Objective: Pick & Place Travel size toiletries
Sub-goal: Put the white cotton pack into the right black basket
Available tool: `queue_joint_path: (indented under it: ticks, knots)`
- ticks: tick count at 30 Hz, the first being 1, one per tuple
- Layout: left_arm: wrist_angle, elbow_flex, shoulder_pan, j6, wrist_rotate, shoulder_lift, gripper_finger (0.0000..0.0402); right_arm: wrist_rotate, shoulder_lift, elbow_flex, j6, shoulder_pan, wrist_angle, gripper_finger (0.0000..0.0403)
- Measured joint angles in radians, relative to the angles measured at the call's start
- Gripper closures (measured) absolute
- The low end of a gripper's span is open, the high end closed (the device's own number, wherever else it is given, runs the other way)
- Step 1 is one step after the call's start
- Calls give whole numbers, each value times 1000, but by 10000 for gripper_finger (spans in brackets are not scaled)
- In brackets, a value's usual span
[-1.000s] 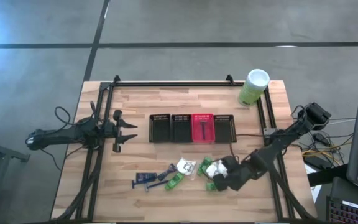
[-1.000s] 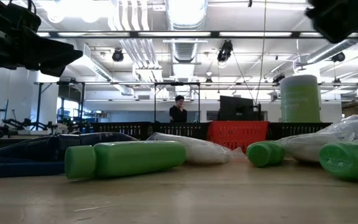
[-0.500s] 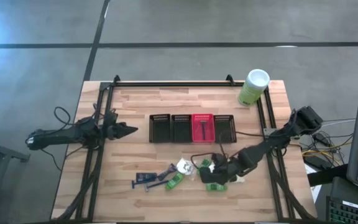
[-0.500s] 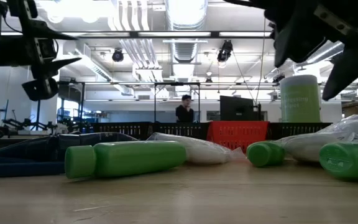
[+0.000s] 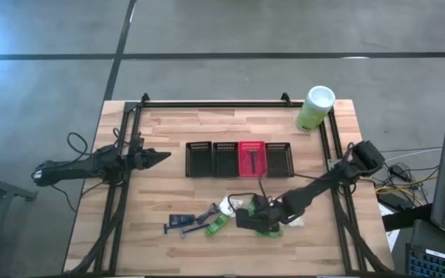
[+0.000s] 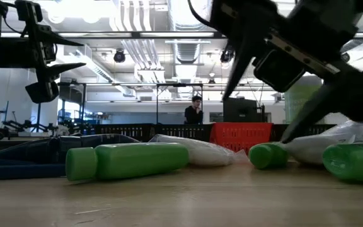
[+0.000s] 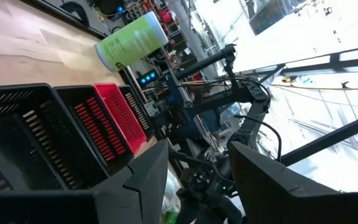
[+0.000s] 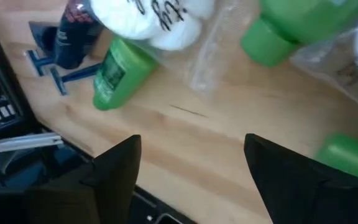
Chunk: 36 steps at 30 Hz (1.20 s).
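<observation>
While the left gripper [image 5: 163, 156] waits above the table's left side, well away from the clutter, with its dark fingers parted and holding nothing, the right gripper [image 5: 243, 219] reaches low over the pile of travel toiletries near the wooden table's [image 5: 168, 127] front edge. Its two dark fingers [image 8: 114, 168] stand wide apart over bare wood and grip nothing. Just beyond them lie a bright green little bottle [image 8: 120, 70], a white crinkly plastic packet [image 8: 149, 15] and a thin dark blue razor [image 8: 58, 76]. Farther back stands a row of small mesh baskets, three black and one red [image 5: 252, 157], with a large pale-green canister [image 5: 314, 107] at the far right corner.
</observation>
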Motion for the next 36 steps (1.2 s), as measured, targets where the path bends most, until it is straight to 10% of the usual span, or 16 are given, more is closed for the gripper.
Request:
queue_joint_path:
  ticks: [12,26,36]
  knots:
    - [-9,0,0,2,0,16,225,20,41,66,-74,-24,-29,128]
    - [-10,0,0,94,-49,17,225,-172,-135,228,-135,97,-1004,154]
    - [55,0,0,121,-70,17,225,-262,-126,161,-79,118,-961,99]
